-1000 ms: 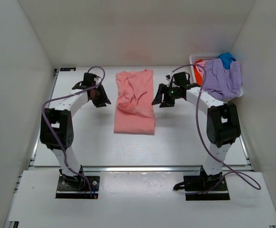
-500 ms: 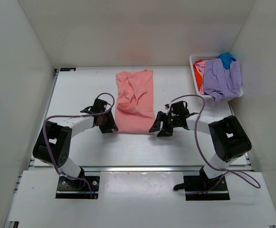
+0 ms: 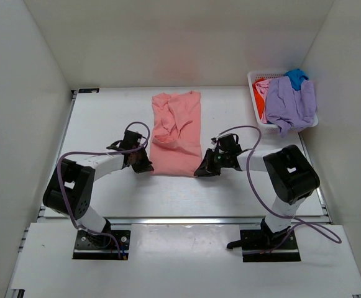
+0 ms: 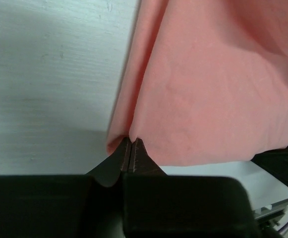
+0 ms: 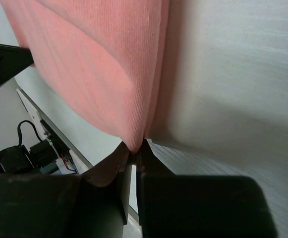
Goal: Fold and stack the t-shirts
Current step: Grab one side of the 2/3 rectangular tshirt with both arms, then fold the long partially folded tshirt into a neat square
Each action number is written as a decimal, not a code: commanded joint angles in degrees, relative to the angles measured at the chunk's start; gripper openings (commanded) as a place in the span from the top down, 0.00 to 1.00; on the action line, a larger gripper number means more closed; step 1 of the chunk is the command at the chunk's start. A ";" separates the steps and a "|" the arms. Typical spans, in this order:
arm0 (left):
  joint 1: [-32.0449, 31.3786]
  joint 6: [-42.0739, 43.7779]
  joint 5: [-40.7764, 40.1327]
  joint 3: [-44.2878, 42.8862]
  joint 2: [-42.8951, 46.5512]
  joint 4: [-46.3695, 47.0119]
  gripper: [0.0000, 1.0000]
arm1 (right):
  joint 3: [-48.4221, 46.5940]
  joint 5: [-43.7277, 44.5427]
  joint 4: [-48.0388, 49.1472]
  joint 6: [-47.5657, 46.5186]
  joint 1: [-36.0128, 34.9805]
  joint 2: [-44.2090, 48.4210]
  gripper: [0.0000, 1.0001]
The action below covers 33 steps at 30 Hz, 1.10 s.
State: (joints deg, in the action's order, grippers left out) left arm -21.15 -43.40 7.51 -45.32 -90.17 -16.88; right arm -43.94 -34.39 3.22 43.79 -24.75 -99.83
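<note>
A salmon-pink t-shirt (image 3: 177,133) lies folded lengthwise in a long strip on the white table, with its sleeves bunched near the middle. My left gripper (image 3: 148,169) is shut on its near left corner (image 4: 121,141), and the cloth pinches between the black fingertips. My right gripper (image 3: 199,173) is shut on the near right corner (image 5: 136,144) in the same way. Both grippers sit low at the table surface. More t-shirts, lavender (image 3: 289,102), bright blue (image 3: 296,77) and orange-red (image 3: 259,99), are heaped in a basket.
The white lattice basket (image 3: 255,77) stands at the back right corner, with the lavender shirt hanging over its near edge. White walls close in the table (image 3: 105,118) on three sides. The arm bases are at the near edge.
Both arms swung from beside the middle of the pink shirt down to its near corners. The open grippers have closed on the cloth.
</note>
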 commanded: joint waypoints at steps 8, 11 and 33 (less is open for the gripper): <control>-2.84 1.65 2.42 4.72 15.36 -9.90 1.00 | -3.51 -2.09 -14.18 -5.99 -3.02 8.24 1.00; -3.37 1.91 0.14 2.35 22.38 -13.78 1.00 | -7.02 1.25 -22.01 -8.54 -4.34 15.88 1.00; -4.70 0.68 8.04 12.99 33.84 -17.75 1.00 | 9.76 -7.08 -19.83 -4.85 -6.72 24.16 1.00</control>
State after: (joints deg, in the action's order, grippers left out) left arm -27.49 -43.53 14.28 -29.19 -55.40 -34.81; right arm -31.57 -38.48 -16.45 40.23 -33.19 -74.78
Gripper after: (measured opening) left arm 0.026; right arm 0.031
